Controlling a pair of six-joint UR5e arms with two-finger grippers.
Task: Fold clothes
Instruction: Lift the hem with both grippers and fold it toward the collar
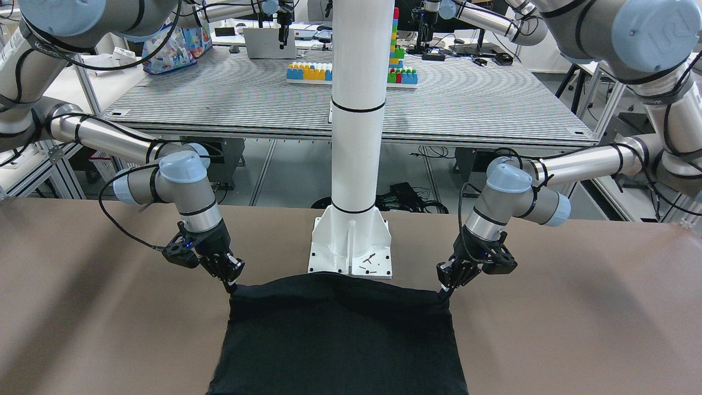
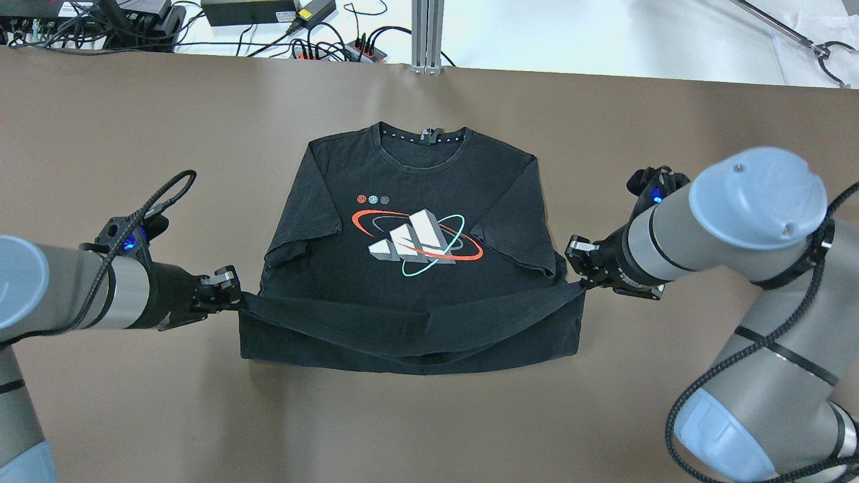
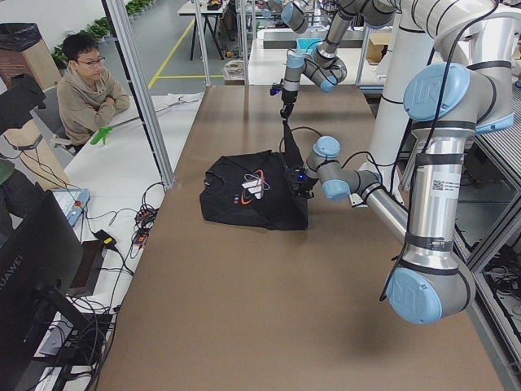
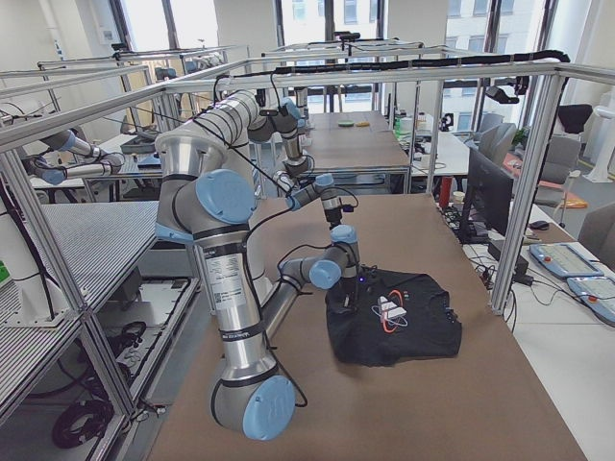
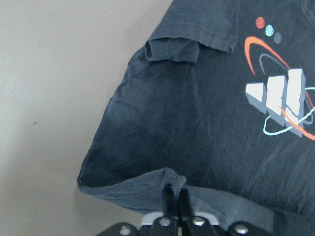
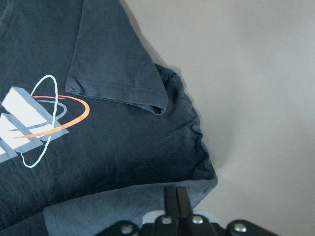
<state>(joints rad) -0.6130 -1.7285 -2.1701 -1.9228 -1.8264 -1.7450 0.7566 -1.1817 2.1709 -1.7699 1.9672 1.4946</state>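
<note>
Pinching the stretched hem [image 2: 402, 329] at its two corners, your left jaws and right jaws were shut on the black T-shirt [image 2: 335, 268] lying mid-counter. Its collar [image 2: 429, 134] lay straight ahead, toward the counter's edge opposite the robot, with neither arm nearer.

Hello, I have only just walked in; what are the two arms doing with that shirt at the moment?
The robot is partway through folding a black T-shirt that lies print-up on the brown table. The left gripper and right gripper each pinch one bottom corner of the hem, both shut on the cloth. The hem hangs raised and stretched between them over the shirt's lower part. The fold is not yet laid down.
</note>
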